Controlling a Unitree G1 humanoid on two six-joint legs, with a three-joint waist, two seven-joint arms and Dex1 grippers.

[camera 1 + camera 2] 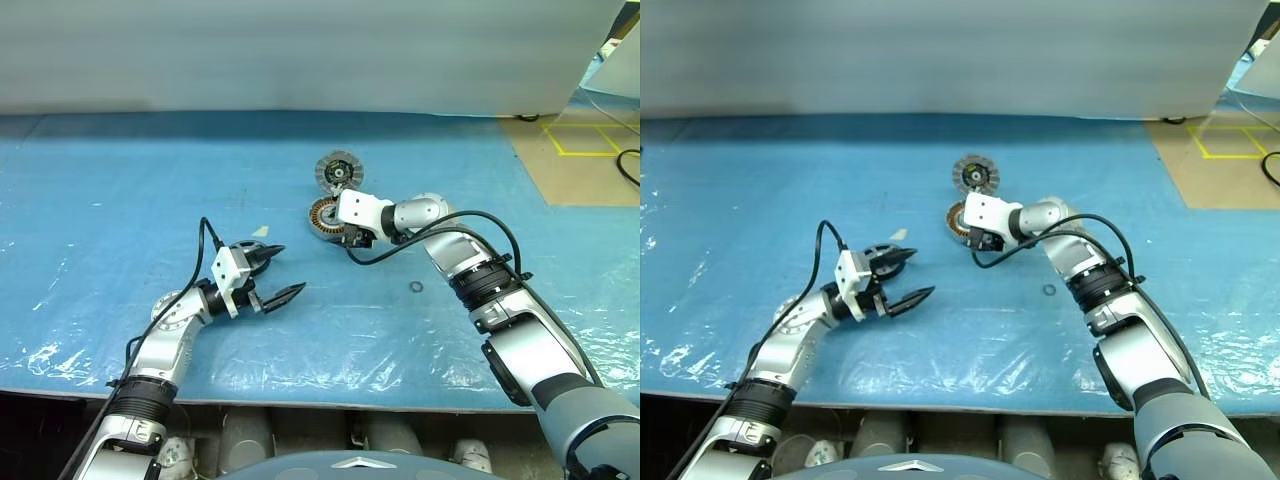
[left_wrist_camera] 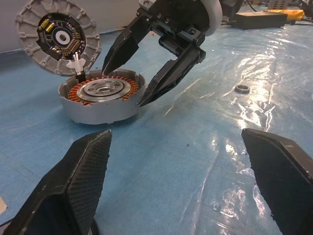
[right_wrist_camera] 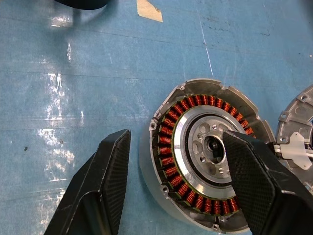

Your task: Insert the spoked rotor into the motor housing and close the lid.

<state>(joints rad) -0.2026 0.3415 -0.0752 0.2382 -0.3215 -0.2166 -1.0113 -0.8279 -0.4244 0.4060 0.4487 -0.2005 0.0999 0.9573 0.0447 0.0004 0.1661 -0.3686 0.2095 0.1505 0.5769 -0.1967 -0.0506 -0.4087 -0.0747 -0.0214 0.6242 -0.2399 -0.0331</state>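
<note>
Glossy, wrinkled blue plastic sheet [image 1: 120, 190]; housing [image 3: 195, 152] of matt grey cast metal with shiny copper windings; fingers [image 3: 105, 181] of textured matt black.

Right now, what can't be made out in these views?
Head views: the right gripper covers the right part of the motor housing, hiding some of its inside.
Right wrist view: the lid is cut off by the picture edge, and a finger covers part of the copper windings.
Left wrist view: the housing wall hides how deep the windings sit.
Head views: the small ring on the blue sheet is too small to identify.
</note>
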